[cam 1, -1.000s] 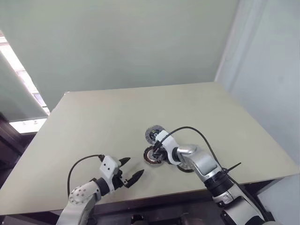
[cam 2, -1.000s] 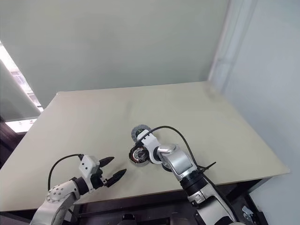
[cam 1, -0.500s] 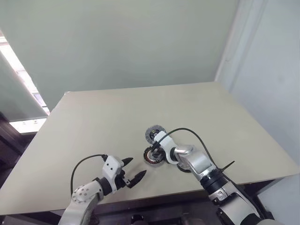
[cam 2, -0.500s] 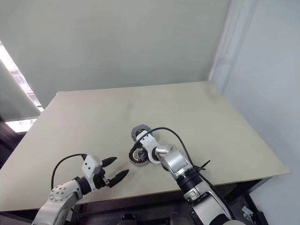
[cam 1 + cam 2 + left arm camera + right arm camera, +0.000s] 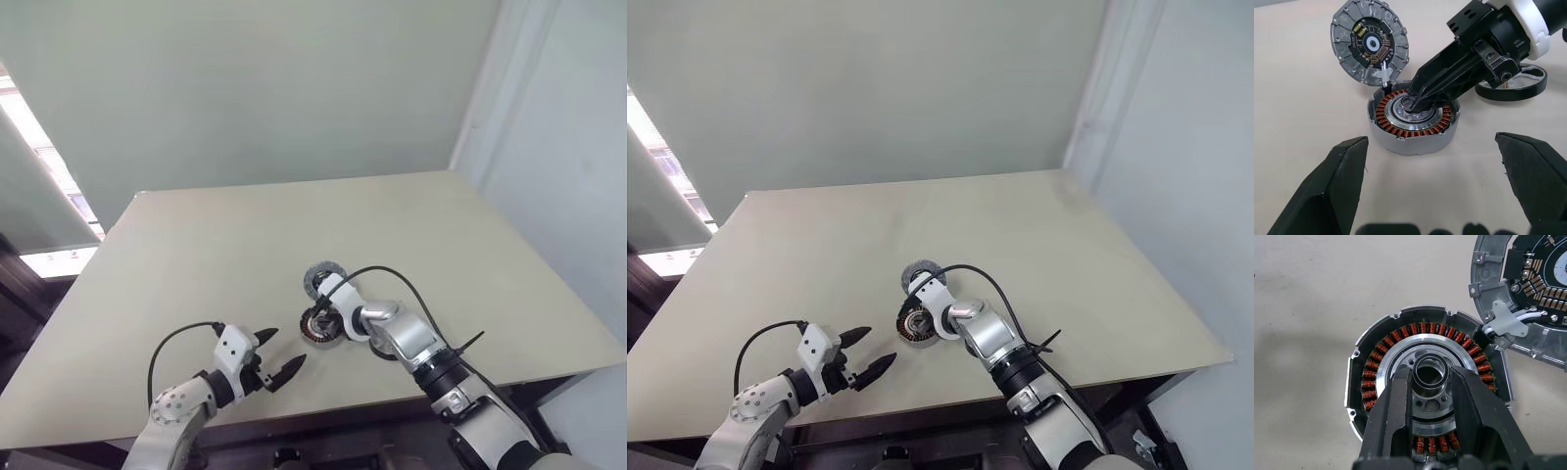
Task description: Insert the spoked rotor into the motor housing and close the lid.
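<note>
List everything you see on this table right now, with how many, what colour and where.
table: one, beige, under everything.
motor housing: one, grey shell with copper-red windings around a silver centre, near the table's front edge.
lid: one, grey disc with a dark circuit centre, lying open just behind the housing, joined to it by a small silver tab.
spoked rotor: one, silver with a dark rim, flat on the table beside the housing, partly behind the right arm.
left hand: one, black fingers spread open, in front of the housing.
right hand: one, black fingers closed on the housing's silver centre hub.
</note>
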Available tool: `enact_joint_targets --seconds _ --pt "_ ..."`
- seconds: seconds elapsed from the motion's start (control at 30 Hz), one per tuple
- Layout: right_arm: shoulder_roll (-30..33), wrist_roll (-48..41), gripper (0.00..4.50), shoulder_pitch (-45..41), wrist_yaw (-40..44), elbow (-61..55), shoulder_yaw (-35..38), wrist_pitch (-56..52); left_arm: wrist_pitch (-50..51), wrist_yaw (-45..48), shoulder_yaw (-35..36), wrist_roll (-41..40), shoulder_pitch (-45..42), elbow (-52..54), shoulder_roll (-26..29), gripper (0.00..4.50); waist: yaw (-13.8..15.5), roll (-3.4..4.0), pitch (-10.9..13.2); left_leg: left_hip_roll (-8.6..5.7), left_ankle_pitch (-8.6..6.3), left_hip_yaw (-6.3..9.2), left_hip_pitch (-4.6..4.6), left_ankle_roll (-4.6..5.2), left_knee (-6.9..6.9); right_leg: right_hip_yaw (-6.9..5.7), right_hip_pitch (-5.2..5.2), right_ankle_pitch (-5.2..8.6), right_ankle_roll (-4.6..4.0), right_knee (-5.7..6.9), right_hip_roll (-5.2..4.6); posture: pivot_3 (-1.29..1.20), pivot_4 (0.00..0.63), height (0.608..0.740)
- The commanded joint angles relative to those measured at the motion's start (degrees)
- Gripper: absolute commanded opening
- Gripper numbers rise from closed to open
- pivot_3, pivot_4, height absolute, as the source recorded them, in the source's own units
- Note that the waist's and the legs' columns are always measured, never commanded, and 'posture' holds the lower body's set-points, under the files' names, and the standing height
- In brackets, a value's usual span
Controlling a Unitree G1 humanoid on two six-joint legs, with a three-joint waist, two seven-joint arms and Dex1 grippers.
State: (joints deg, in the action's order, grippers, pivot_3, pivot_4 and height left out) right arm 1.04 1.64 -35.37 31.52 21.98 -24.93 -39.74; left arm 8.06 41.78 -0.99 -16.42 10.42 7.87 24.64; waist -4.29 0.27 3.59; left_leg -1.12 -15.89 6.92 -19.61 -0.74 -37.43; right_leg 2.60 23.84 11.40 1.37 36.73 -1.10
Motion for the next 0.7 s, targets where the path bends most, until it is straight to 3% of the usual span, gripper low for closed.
enact_joint_targets --seconds 0.03,0.7 --pt "-0.35 0.24 0.81 -1.12 0.62 -1.11 -0.09 0.75 -1.36 0.03 0.16 0.15 -0.98 0.78 -0.02 4.50 0.00 0.00 0.00 0.00 0.00 0.00 0.00 0.00 0.00 0.00 0.00 0.00 0.00 0.00 0.00 0.00 0.000 0.740" --pt "0.37 0.80 0.81 -0.86 1.20 -1.64 -0.28 -0.16 -2.40 0.75 -0.24 0.27 -2.03 -1.23 -0.09 4.50 0.01 0.00 -0.01 0.00 0.01 0.00 0.01 0.00 0.01 0.00 0.00 -0.02 0.03 0.00 0.00 0.00 0.000 0.740"
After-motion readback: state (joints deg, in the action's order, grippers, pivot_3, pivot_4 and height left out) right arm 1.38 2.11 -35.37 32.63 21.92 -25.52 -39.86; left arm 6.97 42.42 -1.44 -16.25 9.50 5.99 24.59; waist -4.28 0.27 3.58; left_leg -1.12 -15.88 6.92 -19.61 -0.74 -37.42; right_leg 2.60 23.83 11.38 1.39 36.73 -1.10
